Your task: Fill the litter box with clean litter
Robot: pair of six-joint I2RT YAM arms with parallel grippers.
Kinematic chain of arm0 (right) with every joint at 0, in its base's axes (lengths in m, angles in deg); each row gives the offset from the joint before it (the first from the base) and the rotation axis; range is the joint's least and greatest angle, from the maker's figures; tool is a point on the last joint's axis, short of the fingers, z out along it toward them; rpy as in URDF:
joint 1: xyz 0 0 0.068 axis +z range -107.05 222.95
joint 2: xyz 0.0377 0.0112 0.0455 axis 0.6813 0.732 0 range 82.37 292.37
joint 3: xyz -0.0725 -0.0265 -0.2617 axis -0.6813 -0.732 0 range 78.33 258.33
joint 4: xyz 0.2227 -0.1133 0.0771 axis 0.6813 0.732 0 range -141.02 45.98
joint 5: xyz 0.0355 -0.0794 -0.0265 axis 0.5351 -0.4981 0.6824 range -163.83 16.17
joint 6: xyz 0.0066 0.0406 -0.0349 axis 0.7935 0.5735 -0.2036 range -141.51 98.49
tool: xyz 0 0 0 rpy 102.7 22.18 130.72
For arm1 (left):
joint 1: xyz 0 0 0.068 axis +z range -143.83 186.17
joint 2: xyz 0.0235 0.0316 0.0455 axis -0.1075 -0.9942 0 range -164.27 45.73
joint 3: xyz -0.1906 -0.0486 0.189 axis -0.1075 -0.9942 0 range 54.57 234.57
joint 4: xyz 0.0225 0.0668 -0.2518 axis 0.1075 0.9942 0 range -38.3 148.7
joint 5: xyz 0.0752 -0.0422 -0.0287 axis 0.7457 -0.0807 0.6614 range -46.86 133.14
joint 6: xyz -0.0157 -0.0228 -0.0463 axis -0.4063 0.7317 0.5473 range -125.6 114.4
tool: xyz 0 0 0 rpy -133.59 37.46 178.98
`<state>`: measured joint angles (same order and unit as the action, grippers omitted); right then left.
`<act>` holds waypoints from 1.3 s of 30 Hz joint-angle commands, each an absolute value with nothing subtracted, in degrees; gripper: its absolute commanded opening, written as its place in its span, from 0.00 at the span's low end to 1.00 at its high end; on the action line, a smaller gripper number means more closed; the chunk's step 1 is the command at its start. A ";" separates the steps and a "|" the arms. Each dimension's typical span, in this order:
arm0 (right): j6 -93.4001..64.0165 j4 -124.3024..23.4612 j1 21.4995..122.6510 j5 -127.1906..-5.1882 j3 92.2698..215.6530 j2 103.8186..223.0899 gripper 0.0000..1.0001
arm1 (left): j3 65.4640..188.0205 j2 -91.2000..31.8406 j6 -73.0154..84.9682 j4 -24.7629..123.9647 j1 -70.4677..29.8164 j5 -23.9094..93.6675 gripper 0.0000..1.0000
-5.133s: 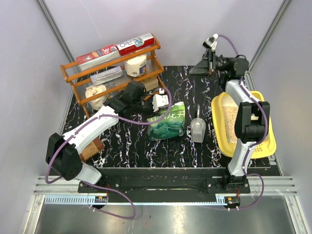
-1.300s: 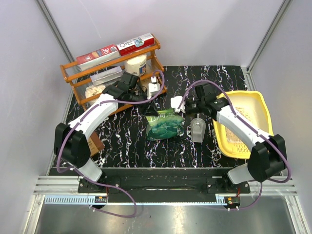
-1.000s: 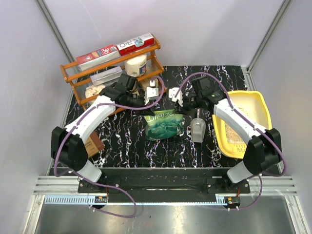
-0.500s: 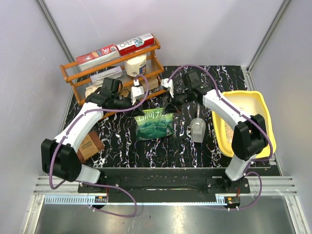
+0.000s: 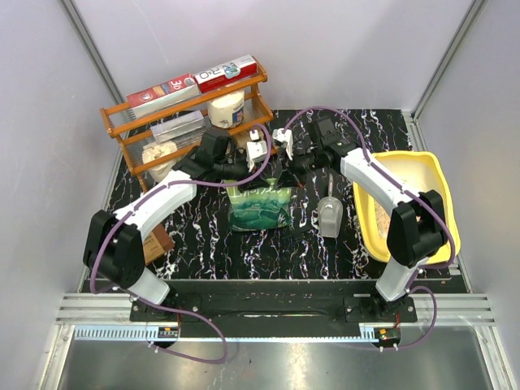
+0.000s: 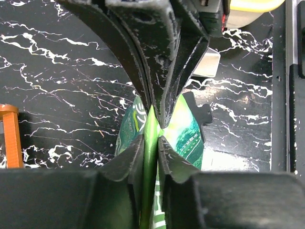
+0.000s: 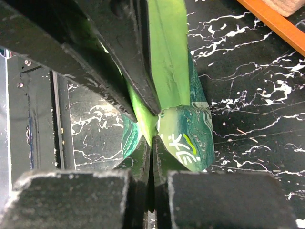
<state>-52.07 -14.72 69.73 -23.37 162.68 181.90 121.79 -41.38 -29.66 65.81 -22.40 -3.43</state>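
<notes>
Pinching the top seam of the green litter pouch (image 5: 260, 208), upright on the bench (image 5: 203, 237) left of the yellow litter box (image 5: 436, 175), left hand (image 6: 151, 143) and right hand (image 7: 151, 143) are clamped tight, so pulling it open seems next.

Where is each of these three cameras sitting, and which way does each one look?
Top external: fixed above and behind the arm bases, looking down on the table; both arms show, left gripper and right gripper meeting at the green pouch, litter box at right.
Left wrist: on the left arm, looking down along its own fingers, pinched on the pouch's top edge.
Right wrist: on the right arm, looking down along its own fingers, pinching that same edge.
Shared: both wrist views show the pouch and the other gripper's fingers.
</notes>
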 commanded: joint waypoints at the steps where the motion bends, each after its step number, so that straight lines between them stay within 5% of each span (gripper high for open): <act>1: -50.69 -18.14 69.23 -19.60 163.15 178.09 0.00 | 127.60 -44.36 -30.83 66.45 -23.44 -4.50 0.13; 3: -50.95 -17.53 69.14 -20.30 162.88 177.56 0.04 | 128.05 -44.63 -30.74 67.08 -23.44 -5.37 0.00; 4: -51.12 -17.18 69.23 -20.65 162.79 177.39 0.15 | 128.05 -44.36 -30.48 67.00 -23.45 -5.46 0.00; 7: -53.93 -14.72 68.62 -21.18 162.44 175.98 0.27 | 128.05 -43.92 -29.60 67.43 -23.45 -5.99 0.00; 15: -58.42 -12.26 68.26 -23.47 161.47 173.96 0.34 | 128.49 -44.18 -30.21 68.58 -23.36 -5.73 0.00; 29: -64.84 -8.74 68.17 -30.31 159.98 174.66 0.29 | 130.95 -45.42 -27.14 67.17 -22.74 -6.78 0.00; 35: -64.14 -10.32 68.00 -30.51 159.71 174.66 0.02 | 131.13 -46.12 -26.08 66.38 -22.74 -9.23 0.00; 36: -63.87 -10.50 68.00 -29.89 159.89 174.66 0.00 | 131.21 -46.29 -26.08 66.21 -22.74 -9.94 0.02; 37: -63.09 -10.50 68.00 -29.10 160.15 174.66 0.00 | 131.04 -46.47 -25.47 65.60 -22.83 -10.99 0.16; 39: -61.94 -10.41 68.00 -26.99 161.03 175.01 0.00 | 131.12 -47.17 -22.84 62.96 -23.00 -12.05 0.22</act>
<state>-63.68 -10.85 68.38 -29.08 160.15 175.56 127.83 -46.28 -26.07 71.21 -22.75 -6.46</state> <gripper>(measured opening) 0.018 0.174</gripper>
